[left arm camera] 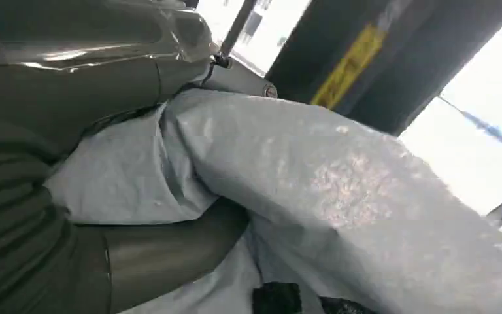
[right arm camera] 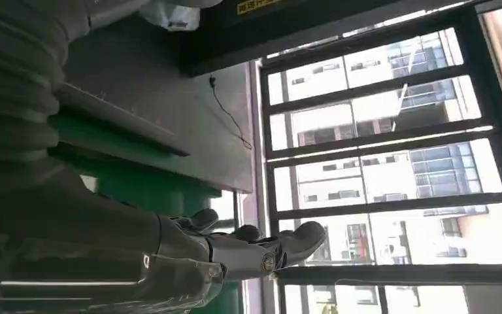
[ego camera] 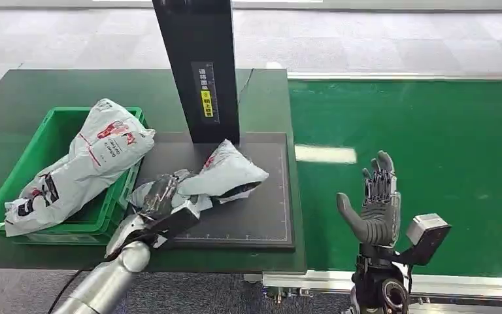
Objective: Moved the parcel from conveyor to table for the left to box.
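Your left hand [ego camera: 159,199] was clamped on the near end of the grey parcel [ego camera: 230,171], which lay on the dark mat [ego camera: 261,216] of the table [ego camera: 13,104], right in front of the black upright post [ego camera: 199,65]. In the left wrist view you could see the thumb [left arm camera: 170,252] pressed under the crumpled grey plastic [left arm camera: 340,190] and the fingers over it (the grip was plainly closed on the bag). The post stood just behind the parcel, touching or nearly touching its far corner, so it blocked the way straight back. Its yellow label [ego camera: 206,103] faced you.

To the left of the mat sat the green crate [ego camera: 52,131], with a second, longer parcel [ego camera: 88,163] draped diagonally across it, the near end over the front-left rim and the far end over the right rim. That parcel lay between your left hand and the crate's interior, and its upper end reached close to the mat's left edge.

Your right hand [ego camera: 374,203] was held up over the green conveyor belt [ego camera: 444,144], palm open, fingers spread and holding nothing. In the right wrist view the fingers [right arm camera: 287,245] pointed toward a window, with the table edge and a cable nearby. A bright reflection [ego camera: 325,154] lay on the belt just beyond the table's right edge.
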